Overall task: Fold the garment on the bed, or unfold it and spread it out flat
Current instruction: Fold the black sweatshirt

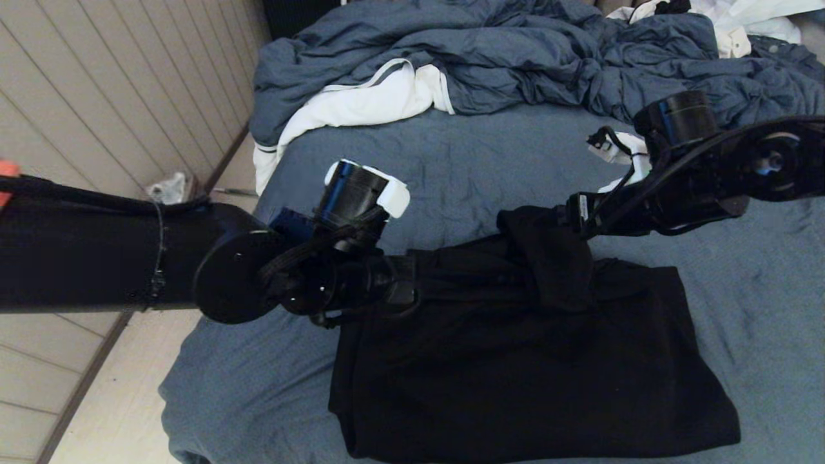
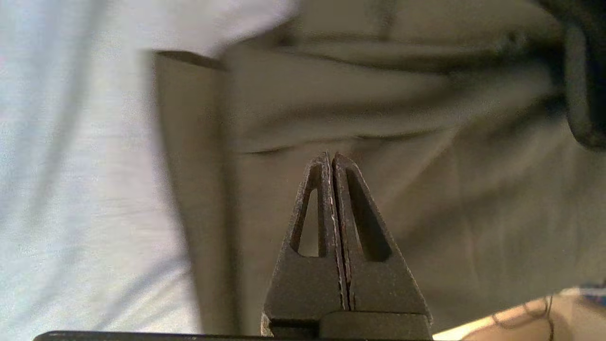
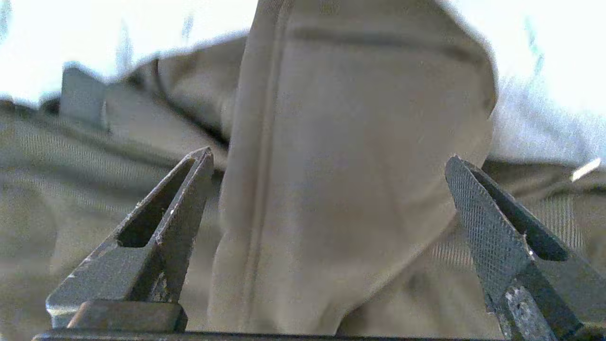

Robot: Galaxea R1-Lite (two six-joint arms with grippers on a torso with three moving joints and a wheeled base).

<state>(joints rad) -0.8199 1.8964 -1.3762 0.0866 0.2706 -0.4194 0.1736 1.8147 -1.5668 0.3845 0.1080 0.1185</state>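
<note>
The garment (image 1: pixel 535 361), a black hoodie, lies folded in a rough rectangle on the near part of the bed (image 1: pixel 464 161). A bunched fold (image 1: pixel 548 251) rises from its far edge. My left gripper (image 1: pixel 409 283) hovers at the garment's far left corner. In the left wrist view its jaws (image 2: pixel 331 156) are shut with nothing between them, above the fabric (image 2: pixel 426 213). My right gripper (image 1: pixel 567 219) is at the raised fold. In the right wrist view it (image 3: pixel 326 158) is open wide, with the upright fold (image 3: pixel 350 189) standing between the fingers, untouched by either.
A rumpled blue-grey duvet (image 1: pixel 515 58) fills the far side of the bed. A white cloth with grey trim (image 1: pixel 361 96) lies at its left end, and more white cloth (image 1: pixel 741 19) at the far right. The bed's left edge (image 1: pixel 193 361) drops to the floor beside a panelled wall.
</note>
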